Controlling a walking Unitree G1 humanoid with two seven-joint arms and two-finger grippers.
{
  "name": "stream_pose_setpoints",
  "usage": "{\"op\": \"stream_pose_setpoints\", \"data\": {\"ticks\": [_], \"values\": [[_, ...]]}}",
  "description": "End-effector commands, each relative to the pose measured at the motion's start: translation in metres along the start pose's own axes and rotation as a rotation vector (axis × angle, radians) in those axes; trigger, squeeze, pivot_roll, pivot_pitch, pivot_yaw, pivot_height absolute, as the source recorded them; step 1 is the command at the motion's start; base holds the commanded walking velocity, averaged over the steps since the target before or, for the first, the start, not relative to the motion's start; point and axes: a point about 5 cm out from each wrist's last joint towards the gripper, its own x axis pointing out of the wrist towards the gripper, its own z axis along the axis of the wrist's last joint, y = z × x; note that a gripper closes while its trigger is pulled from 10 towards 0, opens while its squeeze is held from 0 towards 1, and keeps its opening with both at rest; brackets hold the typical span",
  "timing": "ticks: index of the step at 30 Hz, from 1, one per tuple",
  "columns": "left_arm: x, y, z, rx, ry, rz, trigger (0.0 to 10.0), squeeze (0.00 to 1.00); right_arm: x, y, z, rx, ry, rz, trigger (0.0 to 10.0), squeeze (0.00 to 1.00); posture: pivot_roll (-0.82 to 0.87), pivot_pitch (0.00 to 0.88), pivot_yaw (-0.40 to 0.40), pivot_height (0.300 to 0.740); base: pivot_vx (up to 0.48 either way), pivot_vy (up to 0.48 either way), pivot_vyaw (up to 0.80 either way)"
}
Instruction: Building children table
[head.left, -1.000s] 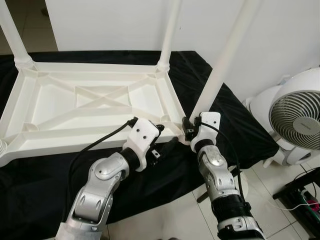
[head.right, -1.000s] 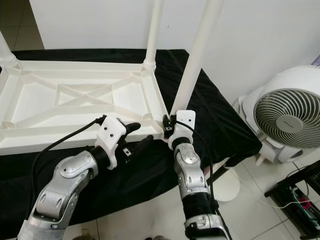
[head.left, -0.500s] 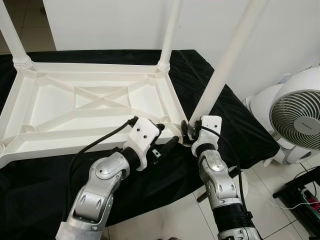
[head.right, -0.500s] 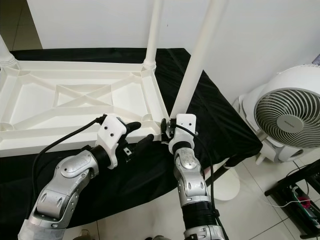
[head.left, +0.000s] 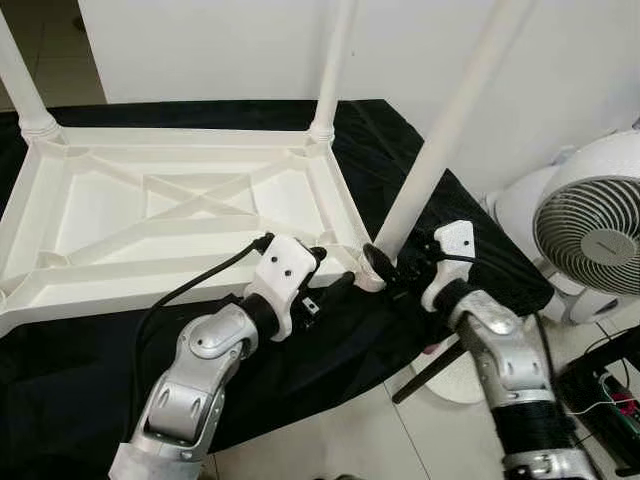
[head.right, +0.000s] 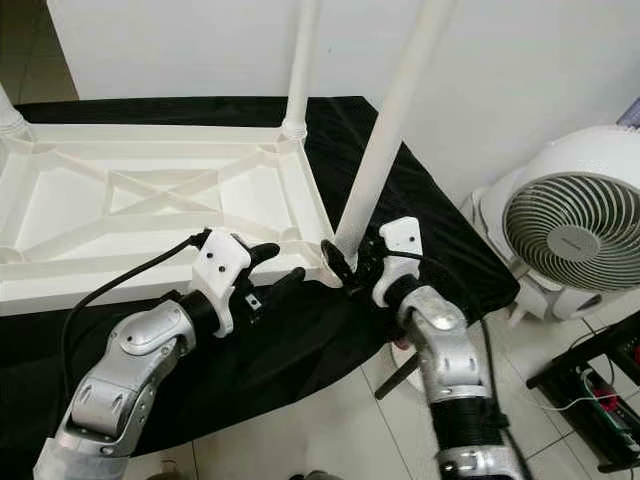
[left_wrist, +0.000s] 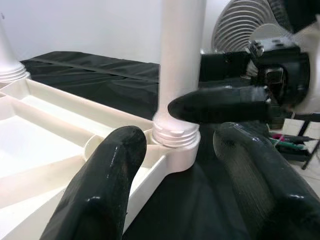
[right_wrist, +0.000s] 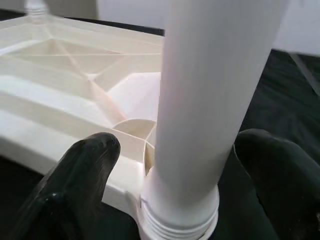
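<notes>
Upturned white plastic table top (head.left: 150, 215) flat on black cloth (head.left: 420, 190) over a low surface, ribbed underside up, 3 white legs standing in its corner sockets. Nearest leg (head.left: 440, 130) at the front right corner, slightly tilted, threaded collar seated in corner socket (left_wrist: 175, 150). Right gripper (head.left: 385, 268) low at that leg's base, black fingers (right_wrist: 80, 175) spread on either side of the tube, jaws open around it, not clearly pressing in the right wrist view. Left gripper (head.left: 335, 280) just beside the same corner on the near edge of the frame, fingers (left_wrist: 107, 185) wide apart, holding nothing, collar visible between them in the left wrist view. Right gripper's finger seen crossing in front of the leg just above the collar in that same view. Second leg (head.left: 333, 60) upright at the far right corner, third leg (head.left: 22, 85) at the far left corner. White floor fan (head.left: 590, 235) standing on pale tiles to the robot's right, well apart from the table. Cables and dark stand (head.left: 610, 395) near the lower right edge.
</notes>
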Motion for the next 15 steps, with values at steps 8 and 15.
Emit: {"op": "stream_pose_setpoints", "data": {"ticks": [8,15], "values": [[0.004,0.001,0.001,0.001,-0.006,0.019,10.0,0.00,0.007,-0.016,-0.010,-0.040,0.055,0.120,10.0,0.00,0.08,0.043,-0.105,0.740,0.000,0.000,0.00],[0.004,0.003,0.002,-0.001,-0.007,0.026,10.0,0.00,0.028,-0.015,-0.023,-0.050,0.117,0.187,10.0,0.00,0.09,0.049,-0.105,0.740,0.000,0.000,0.00]]}}
